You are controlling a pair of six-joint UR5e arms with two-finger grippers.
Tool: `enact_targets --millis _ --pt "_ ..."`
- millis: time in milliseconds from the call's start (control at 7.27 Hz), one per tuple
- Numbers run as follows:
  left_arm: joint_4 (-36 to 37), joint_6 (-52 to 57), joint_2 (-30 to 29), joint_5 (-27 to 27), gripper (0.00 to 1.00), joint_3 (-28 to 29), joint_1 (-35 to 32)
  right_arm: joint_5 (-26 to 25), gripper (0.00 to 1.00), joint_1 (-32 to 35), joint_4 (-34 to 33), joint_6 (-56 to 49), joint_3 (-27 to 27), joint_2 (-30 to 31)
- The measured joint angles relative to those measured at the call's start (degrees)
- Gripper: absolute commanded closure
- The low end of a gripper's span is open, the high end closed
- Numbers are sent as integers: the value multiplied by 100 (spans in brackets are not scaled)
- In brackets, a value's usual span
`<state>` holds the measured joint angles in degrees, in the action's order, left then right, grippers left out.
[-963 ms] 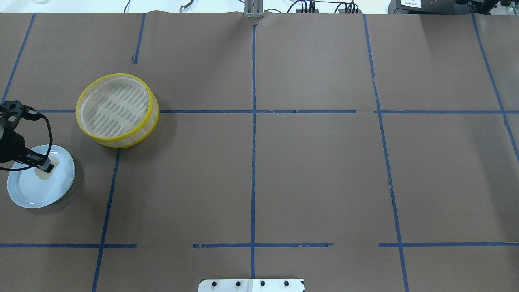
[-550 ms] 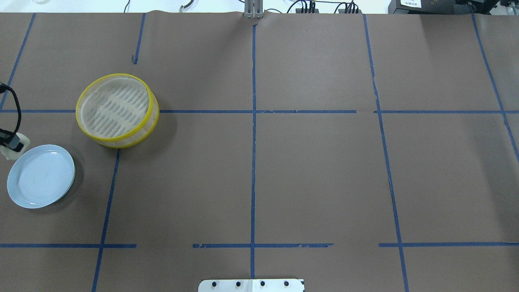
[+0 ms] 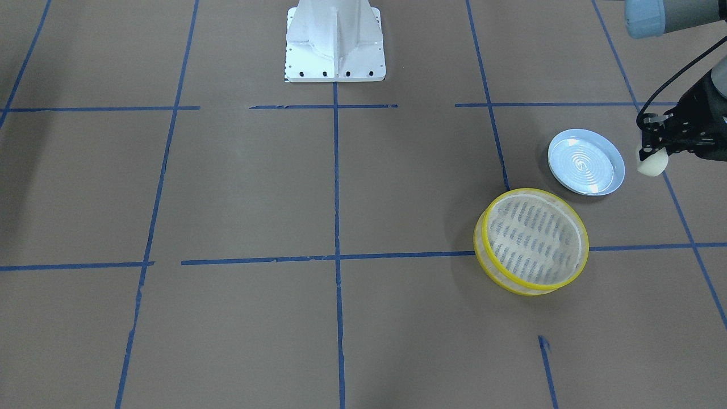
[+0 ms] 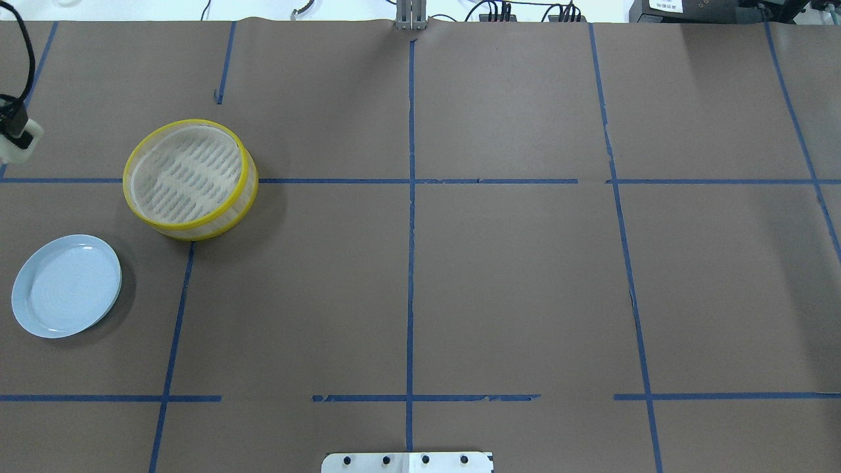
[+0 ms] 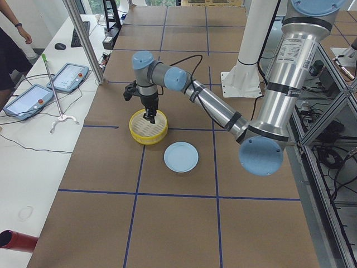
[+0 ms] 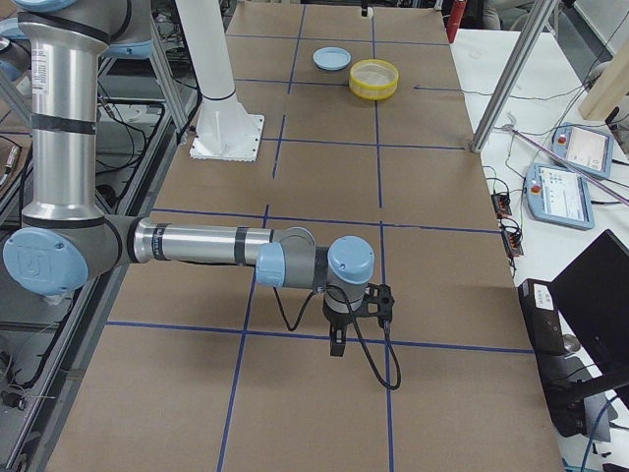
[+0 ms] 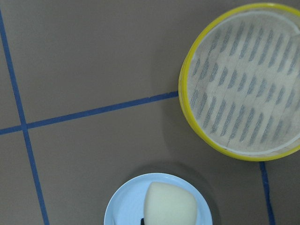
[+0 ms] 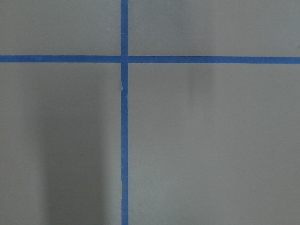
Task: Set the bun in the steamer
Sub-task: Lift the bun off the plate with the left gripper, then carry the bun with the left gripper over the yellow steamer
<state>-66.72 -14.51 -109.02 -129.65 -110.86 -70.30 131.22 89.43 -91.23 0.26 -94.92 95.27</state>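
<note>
Pinches a small cream-white, rounded, soft-looking bun [image 3: 653, 165] between the black fingers of the left gripper [image 3: 651, 154], lifted clear of the brown paper [image 3: 227, 187] over the table. Shows this best from the front-facing camera, with the lump poking out below the fingertips. Sets a pale blue, glossy round plate [image 3: 586, 162] just beside the tool there, toward the table's middle. Sets a round shallow steamer [image 3: 531, 241] with bright yellow rims and a pale slatted floor farther off on that same side, not yet holding the bun.

Catches only the fingertips and bun [image 4: 10, 154] at the frame's left edge in the overhead view. Looks down past the bun [image 7: 171, 205] onto the plate [image 7: 117, 211] from the left wrist camera, steamer [image 7: 243, 79] off to one side.

Seems, from the table's left end, to hang right over the steamer [image 5: 148, 133], though the other views set the tool off to the side; cannot settle which.

Finds the right gripper [image 6: 337, 342] only in the right-end view, low over the paper, well apart from the steamer; cannot tell whether those fingers stand apart or together. Gives only paper and blue tape [image 8: 124, 140] from the right wrist.
</note>
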Motion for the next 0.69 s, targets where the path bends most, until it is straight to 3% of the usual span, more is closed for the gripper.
enact_targets --millis 275,688 --pt "135 -344 -669 -295 72 454 174 0 0 -2 0 0 0 0" --pt "-1523 -1413 -932 -397 72 1616 954 0 0 -5 0 0 0 0"
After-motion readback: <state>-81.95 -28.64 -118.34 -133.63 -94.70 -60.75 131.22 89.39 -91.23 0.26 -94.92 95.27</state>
